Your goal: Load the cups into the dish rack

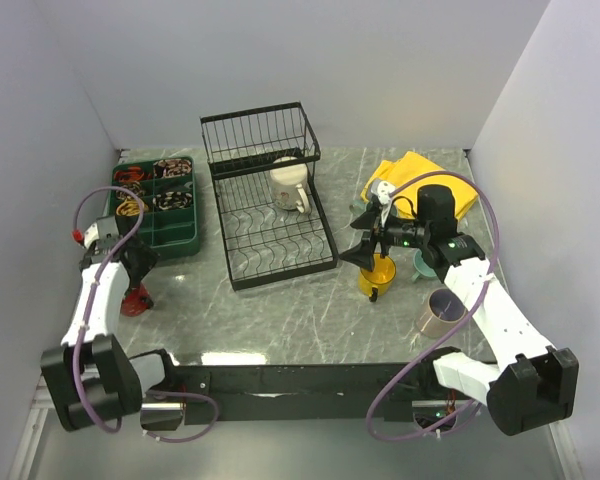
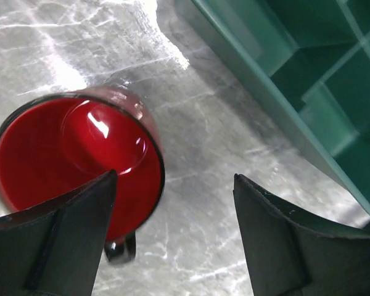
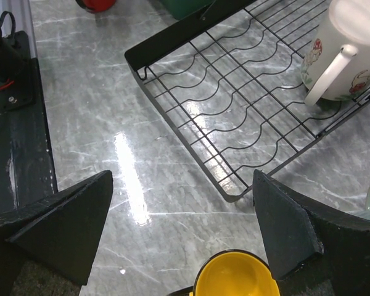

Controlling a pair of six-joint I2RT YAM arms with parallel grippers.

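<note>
Just off the dish rack's near right corner, the yellow cup stands on the table under the right gripper, jaws wide; an off-centre close could tip it. The left gripper, jaws also wide, hangs over the red cup and might shove it into the green tray.

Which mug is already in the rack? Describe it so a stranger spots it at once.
Start at the black wire dish rack in the middle of the table. Toward its far end, by the taller basket part, is a cream mug with a pale handle. It alone is inside the rack; the yellow mug nearby stands outside it.
</note>
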